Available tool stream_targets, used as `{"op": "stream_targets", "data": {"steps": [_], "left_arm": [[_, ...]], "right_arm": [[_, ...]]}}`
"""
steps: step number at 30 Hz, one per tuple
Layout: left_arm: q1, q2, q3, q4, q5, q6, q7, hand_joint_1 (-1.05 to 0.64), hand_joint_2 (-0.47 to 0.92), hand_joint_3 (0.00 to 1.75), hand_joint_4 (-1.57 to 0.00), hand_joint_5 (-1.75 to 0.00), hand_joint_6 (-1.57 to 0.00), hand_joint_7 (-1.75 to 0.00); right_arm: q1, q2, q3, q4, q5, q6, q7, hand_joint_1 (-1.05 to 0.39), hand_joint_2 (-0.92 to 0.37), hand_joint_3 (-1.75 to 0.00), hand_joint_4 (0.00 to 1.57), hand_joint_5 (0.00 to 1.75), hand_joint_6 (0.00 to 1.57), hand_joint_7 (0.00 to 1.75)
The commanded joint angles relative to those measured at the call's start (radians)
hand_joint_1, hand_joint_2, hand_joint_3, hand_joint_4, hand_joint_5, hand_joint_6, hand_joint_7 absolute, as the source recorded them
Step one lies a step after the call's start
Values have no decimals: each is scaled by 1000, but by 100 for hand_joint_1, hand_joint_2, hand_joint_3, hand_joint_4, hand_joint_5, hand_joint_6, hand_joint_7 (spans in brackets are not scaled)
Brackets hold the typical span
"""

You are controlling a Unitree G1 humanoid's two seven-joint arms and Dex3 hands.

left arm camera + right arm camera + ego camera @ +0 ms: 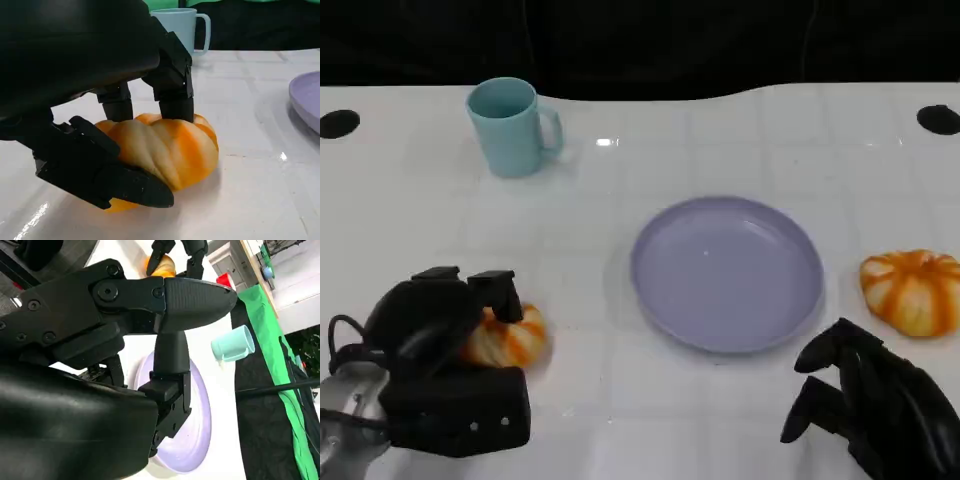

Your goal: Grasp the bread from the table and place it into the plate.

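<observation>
An orange-and-white striped bread (512, 338) lies on the white table at the near left, to the left of the lavender plate (725, 272). My left hand (440, 330) is wrapped over it. In the left wrist view the fingers (172, 87) press on the top of the bread (170, 145) and the thumb (120, 182) lies against its near side; the bread still rests on the table. My right hand (870, 400) hovers at the near right, fingers apart, holding nothing, just in front of a second striped bread (912, 290) right of the plate.
A teal cup (510, 125) stands at the back left, well behind the left hand. Two black round holes (338, 123) (938, 118) mark the table's far corners. Past the right hand (150, 315), the right wrist view shows the plate (197, 430) and cup (232, 344).
</observation>
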Motion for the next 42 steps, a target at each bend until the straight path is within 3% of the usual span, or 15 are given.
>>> {"op": "stream_targets", "data": {"steps": [1,3,6,18,22,35,42], "left_arm": [[8,-8,42,-16,-58,-10,12,-21,81,74,-82,-175,-62,-175],[9,-29,93,-52,-139,-24,-1,-19,60,108,-83,-175,-67,-175],[5,-37,116,-84,-179,-27,-20,-18,52,126,-86,-175,-72,-175],[0,-58,136,-158,-218,3,-65,-18,50,128,-89,-175,-73,-175],[-82,-119,119,-151,-212,17,-56,-17,50,129,-89,-175,-74,-175],[-227,-206,64,-8,-151,-86,19,-13,40,138,-91,-175,-73,-175],[-260,-221,52,31,-131,-112,36,-11,40,140,-91,-175,-73,-175]], "right_arm": [[-2,-10,-5,-4,1,-6,2,-50,-92,-54,61,175,41,172],[-3,-8,-7,-3,4,-4,1,-50,-92,-54,62,175,42,173],[-4,-8,-8,0,6,-6,4,-51,-92,-52,62,175,42,174],[-2,-11,-8,1,5,-7,8,-50,-92,-53,62,175,41,173],[-2,-7,-9,-4,9,10,-2,-51,-92,-51,62,175,41,171],[4,-6,-7,-4,16,5,6,-51,-92,-51,63,175,44,171],[5,-8,-2,-2,12,1,4,-51,-92,-51,63,175,43,172]]}}
